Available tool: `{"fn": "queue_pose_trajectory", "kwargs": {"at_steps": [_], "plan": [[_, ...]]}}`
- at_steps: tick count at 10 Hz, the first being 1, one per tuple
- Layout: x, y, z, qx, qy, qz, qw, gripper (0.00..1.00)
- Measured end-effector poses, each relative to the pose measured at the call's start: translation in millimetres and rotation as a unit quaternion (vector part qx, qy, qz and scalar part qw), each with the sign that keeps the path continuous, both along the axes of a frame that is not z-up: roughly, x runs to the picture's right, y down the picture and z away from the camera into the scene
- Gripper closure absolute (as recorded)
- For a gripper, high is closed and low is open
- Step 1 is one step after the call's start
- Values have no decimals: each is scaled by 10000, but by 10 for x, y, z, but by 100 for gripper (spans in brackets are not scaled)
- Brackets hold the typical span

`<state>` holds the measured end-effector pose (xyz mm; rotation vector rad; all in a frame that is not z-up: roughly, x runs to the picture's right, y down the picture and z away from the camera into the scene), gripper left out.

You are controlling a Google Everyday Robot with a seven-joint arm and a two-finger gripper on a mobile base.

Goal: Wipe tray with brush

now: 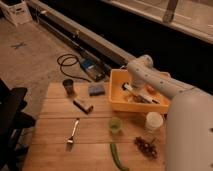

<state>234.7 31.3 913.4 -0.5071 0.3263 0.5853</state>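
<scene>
- Your hand [129, 88] is inside the tray [115, 96], near its left wall; you cannot tell its grip.
- Brush [143, 95] lies just right of it.
- Tabletop [54, 121] stretches left.

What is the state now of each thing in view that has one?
tray: upright, brush inside.
brush: lying in the tray.
gripper: inside the tray, by the brush.
sponge: lying flat, left of the tray.
fork: lying flat, apart from the tray.
dark cup: upright.
green cup: upright.
white cup: upright.
</scene>
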Motion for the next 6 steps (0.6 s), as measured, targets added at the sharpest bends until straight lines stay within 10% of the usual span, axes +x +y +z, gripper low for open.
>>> {"fn": "queue_pose_trajectory", "kwargs": {"at_steps": [6], "plan": [[246, -350, 229, 305, 429, 209, 9984, 100]]}}
